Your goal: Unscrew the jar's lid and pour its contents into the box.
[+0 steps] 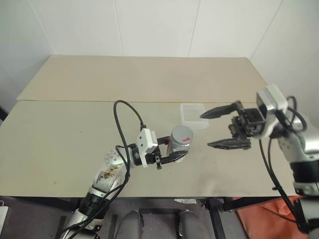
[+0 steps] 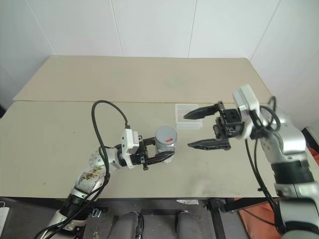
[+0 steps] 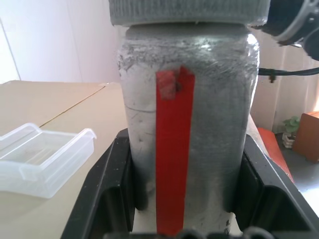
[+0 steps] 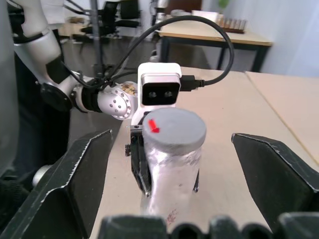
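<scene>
On the tan table (image 1: 60, 144), head views: left gripper (image 1: 175, 155) pinches the jar (image 1: 181, 141) upright above the tabletop; grey lid (image 1: 182, 134) on top w/ a small red mark.
Right gripper (image 1: 225, 128), head views: fingers spread wide, pointing at the jar from the robot's right, apart from it, nothing between them.
Box (image 1: 194, 115), head views: clear, lies on the table beyond the jar; its right side is partly hidden behind the upper right finger.
Hard to tell, head views: jar's contents can't be made out; the jar's lower part is covered by the left fingers.
Left wrist view: jar (image 3: 189, 114) wedged tight btwn both black fingers (image 3: 107, 194); glass looks grey-coated inside, a red strip (image 3: 172, 159) runs down its side.
Cut off, left wrist view: lid (image 3: 189, 12) clipped by the frame edge, only its ribbed rim shows; jar base hidden in the grip.
Extra, left wrist view: box (image 3: 40, 159) seen well apart from the jar.
Right wrist view: lid (image 4: 174, 128) seen nearly face-on, red mark near its rim; right fingers (image 4: 75, 179) stand far to either side, not touching.
Extra, right wrist view: left wrist camera (image 4: 159, 89) sits behind the jar (image 4: 172, 174).
Blurred, right wrist view: desks and chairs in the background.
</scene>
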{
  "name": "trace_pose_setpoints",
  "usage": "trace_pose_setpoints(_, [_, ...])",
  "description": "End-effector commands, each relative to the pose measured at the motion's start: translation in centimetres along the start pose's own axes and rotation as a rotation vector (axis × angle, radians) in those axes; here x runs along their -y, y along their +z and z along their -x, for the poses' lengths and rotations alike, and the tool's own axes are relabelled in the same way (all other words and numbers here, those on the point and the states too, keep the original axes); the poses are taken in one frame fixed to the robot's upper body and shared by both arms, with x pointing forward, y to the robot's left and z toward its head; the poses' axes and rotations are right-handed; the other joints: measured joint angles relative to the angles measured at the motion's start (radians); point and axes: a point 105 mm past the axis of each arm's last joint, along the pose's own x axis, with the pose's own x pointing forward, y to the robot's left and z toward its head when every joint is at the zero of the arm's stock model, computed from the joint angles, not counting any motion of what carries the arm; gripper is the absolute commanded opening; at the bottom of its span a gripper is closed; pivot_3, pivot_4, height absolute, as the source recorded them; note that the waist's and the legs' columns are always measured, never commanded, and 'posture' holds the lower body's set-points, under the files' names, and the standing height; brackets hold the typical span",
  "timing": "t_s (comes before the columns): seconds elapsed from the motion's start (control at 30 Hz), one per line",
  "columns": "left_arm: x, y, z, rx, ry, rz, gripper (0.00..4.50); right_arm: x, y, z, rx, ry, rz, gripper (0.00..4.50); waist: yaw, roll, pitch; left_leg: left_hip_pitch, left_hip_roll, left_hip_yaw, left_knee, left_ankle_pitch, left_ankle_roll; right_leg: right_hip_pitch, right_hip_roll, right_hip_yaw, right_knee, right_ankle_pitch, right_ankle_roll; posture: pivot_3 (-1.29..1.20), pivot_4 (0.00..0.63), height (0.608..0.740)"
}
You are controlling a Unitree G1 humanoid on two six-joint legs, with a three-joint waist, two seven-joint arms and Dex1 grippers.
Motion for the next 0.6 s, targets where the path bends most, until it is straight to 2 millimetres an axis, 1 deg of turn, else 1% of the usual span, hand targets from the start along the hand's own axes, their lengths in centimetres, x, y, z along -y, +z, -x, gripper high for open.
trace_pose_setpoints(0.03, [-1.1,0.8,0.0,0.023,0.036,-0.058,2.12,-0.8,3.2,-0.3,0.037,-0.156,0.094,4.46,0.001,0.0,0.0,0.0,0.0,0.0,0.0,0.0,0.0,0.0,0.0,0.0,0.0,0.0,0.0,0.0,0.15,0.74])
trace_pose_setpoints(0.1, [-1.9,0.7,-0.2,0.019,0.066,-0.085,2.12,-0.6,3.1,-1.7,0.016,-0.32,0.146,4.46,-0.005,0.0,0.0,0.0,0.0,0.0,0.0,0.0,0.0,0.0,0.0,0.001,0.001,-0.001,0.002,0.0,0.15,0.74])
trace_pose_setpoints(0.13, [-2.2,0.7,-0.4,0.022,0.079,-0.095,2.12,-0.4,3.0,-2.3,0.013,-0.419,0.124,4.46,-0.006,0.0,0.0,0.001,0.0,0.0,0.0,0.0,0.0,0.0,0.001,0.001,0.001,-0.003,0.005,0.0,0.15,0.74])
trace_pose_setpoints(0.2, [-2.6,0.7,-0.7,0.023,0.093,-0.103,2.12,-0.2,2.6,-3.1,-0.018,-0.58,0.157,4.46,-0.005,0.0,0.0,0.001,0.001,0.0,0.001,0.0,0.0,0.0,0.002,0.001,0.001,-0.003,0.006,0.0,0.15,0.74])
trace_pose_setpoints(0.27, [-2.9,0.5,-0.8,0.022,0.102,-0.109,2.12,-0.6,2.2,-3.8,-0.039,-0.684,0.17,4.46,-0.003,0.0,0.0,0.001,0.001,-0.001,0.001,0.001,-0.001,0.0,0.002,0.0,0.001,-0.003,0.006,0.0,0.15,0.74])
trace_pose_setpoints(0.3, [-3.1,0.4,-0.9,0.02,0.115,-0.122,2.12,-0.8,2.1,-4.5,-0.027,-0.739,0.159,4.46,-0.004,0.0,0.0,0.001,0.001,-0.001,0.001,0.001,-0.001,0.0,0.002,0.001,0.001,-0.003,0.006,0.0,0.15,0.74])
trace_pose_setpoints(0.4, [-3.3,0.3,-1.3,0.026,0.137,-0.128,2.12,-1.1,2.0,-5.9,-0.003,-0.838,0.12,4.46,-0.008,0.0,0.0,0.0,0.001,0.0,0.001,0.001,-0.001,-0.001,0.002,0.002,0.001,-0.003,0.005,0.0,0.15,0.74])
trace_pose_setpoints(0.5, [-3.3,0.3,-1.6,0.036,0.14,-0.124,2.12,-1.0,1.1,-7.2,-0.043,-0.877,0.1,4.46,-0.009,0.0,0.0,0.0,0.0,0.0,0.001,0.001,-0.001,-0.001,0.001,0.002,0.0,-0.003,0.005,0.0,0.15,0.74])
trace_pose_setpoints(0.6, [-3.3,0.3,-1.8,0.039,0.143,-0.125,2.12,-0.8,0.5,-7.7,-0.063,-0.906,0.082,4.46,-0.008,0.0,0.0,0.0,0.0,0.0,0.001,0.001,-0.001,0.0,0.0,0.001,0.0,-0.002,0.005,0.0,0.15,0.74])
